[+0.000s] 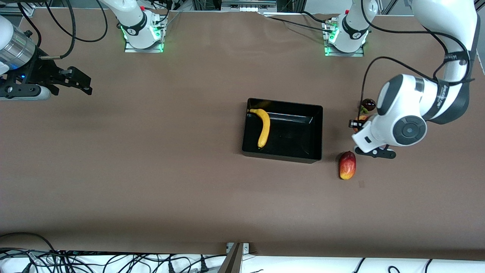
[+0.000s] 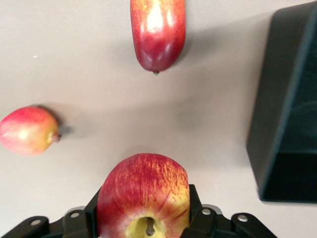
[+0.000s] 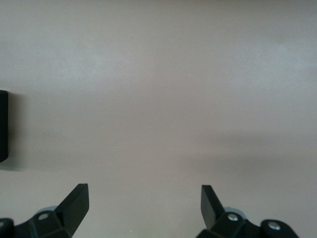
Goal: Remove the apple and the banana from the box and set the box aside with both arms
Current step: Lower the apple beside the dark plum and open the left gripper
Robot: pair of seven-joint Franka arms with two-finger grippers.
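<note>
One banana (image 1: 263, 127), inside one black box (image 1: 316, 131). One apple (image 2: 143, 193), red with yellow patches, between fingers of left gripper (image 2: 144, 218). One mango (image 1: 347, 165) on surface (image 1: 151, 170). One other round red-yellow fruit (image 2: 28, 130) on surface. One dark round item (image 1: 368, 104) beside left arm, kind unclear. Two grippers: left, and right gripper (image 3: 144, 202) with fingers apart.

The banana (image 1: 263, 127) lies in the box (image 1: 314, 131); my left pincer (image 2: 144, 229) grips the apple (image 2: 143, 196) beside it, the mango (image 1: 347, 165) nearer the camera
</note>
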